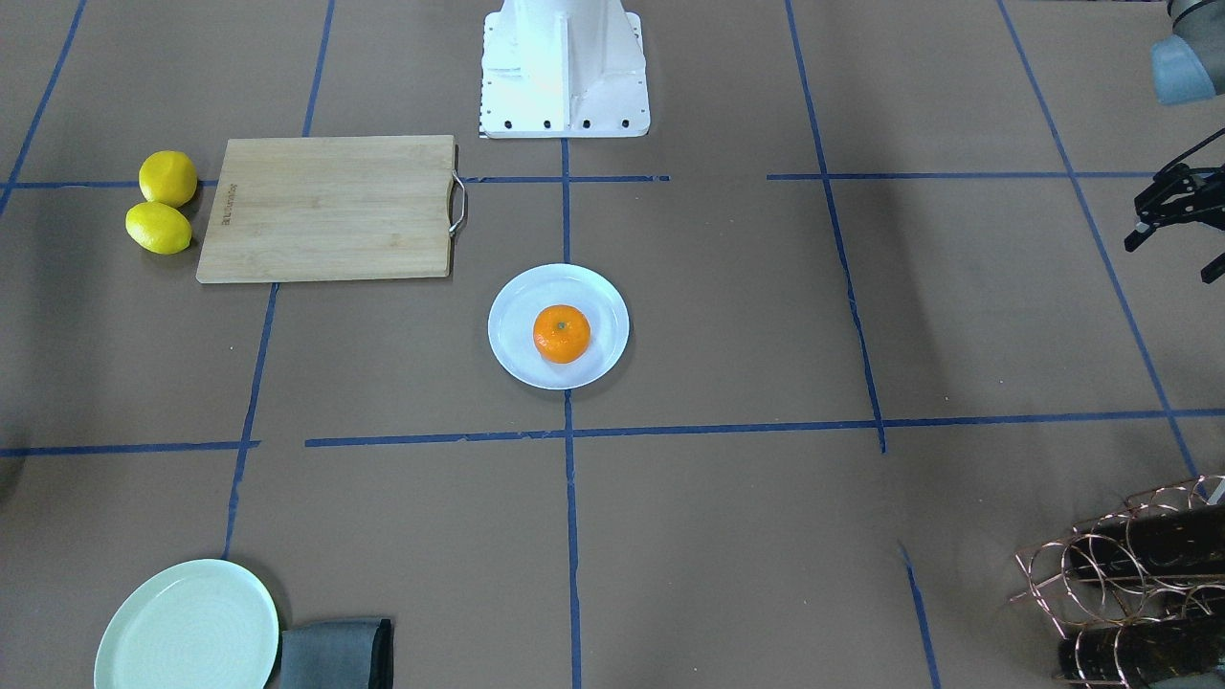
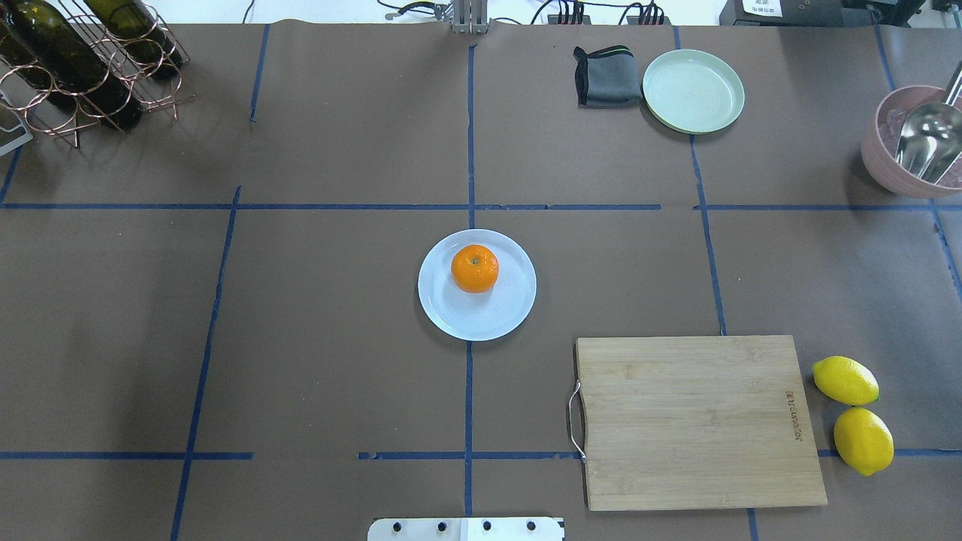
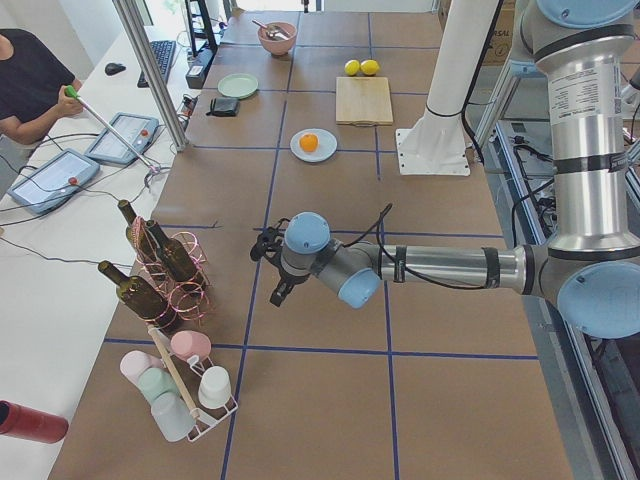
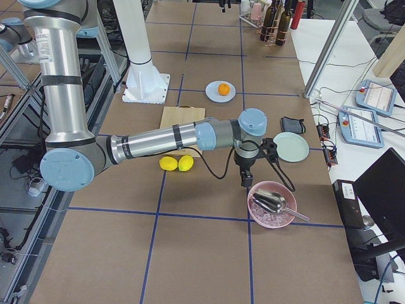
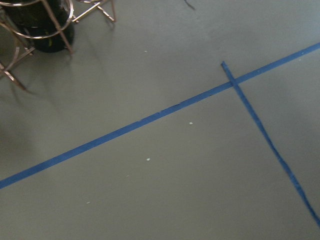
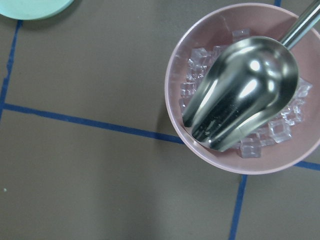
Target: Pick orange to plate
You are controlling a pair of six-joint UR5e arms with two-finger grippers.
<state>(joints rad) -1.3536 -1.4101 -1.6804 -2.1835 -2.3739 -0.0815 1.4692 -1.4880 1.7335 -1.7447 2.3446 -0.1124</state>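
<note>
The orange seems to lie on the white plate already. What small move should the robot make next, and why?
Probably no further move on the fruit: the orange already rests in the plate, with the left gripper and the right gripper both far from it. I would just hold the arms where they are.

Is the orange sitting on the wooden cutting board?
No, the orange sits on the white plate, apart from the cutting board.

The orange sits on the plate near the cutting board.
</note>
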